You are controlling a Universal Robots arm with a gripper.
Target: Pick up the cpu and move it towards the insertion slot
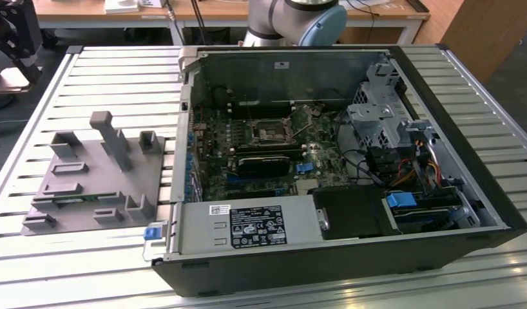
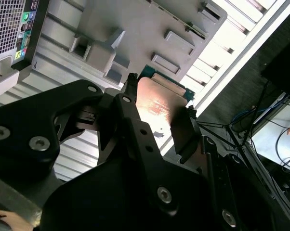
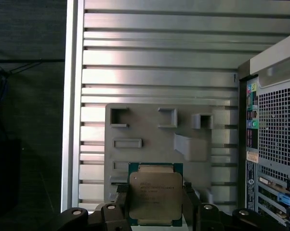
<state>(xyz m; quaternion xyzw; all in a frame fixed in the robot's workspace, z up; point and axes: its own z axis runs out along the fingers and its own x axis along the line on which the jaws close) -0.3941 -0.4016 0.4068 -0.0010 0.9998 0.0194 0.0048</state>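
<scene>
In both wrist views my gripper [image 3: 155, 199] is shut on the cpu [image 3: 155, 192], a flat square chip with a pale metal top and a green rim. One black finger [image 3: 122, 204] presses each side of it. The cpu [image 2: 159, 103] hangs well above the grey plastic block [image 3: 150, 130], between the gripper's [image 2: 160, 96] fingers [image 2: 135, 120]. The insertion slot [image 1: 270, 133], a dark square socket in a thin silver frame, sits on the motherboard inside the open computer case in the exterior view.
The open case [image 1: 469, 167] lies on a slatted metal table [image 1: 117, 71], with the grey block [image 1: 91, 180] at the exterior view's left. The arm's base [image 1: 298, 19] stands behind the case. The case's rear panel [image 3: 275, 144] borders the block.
</scene>
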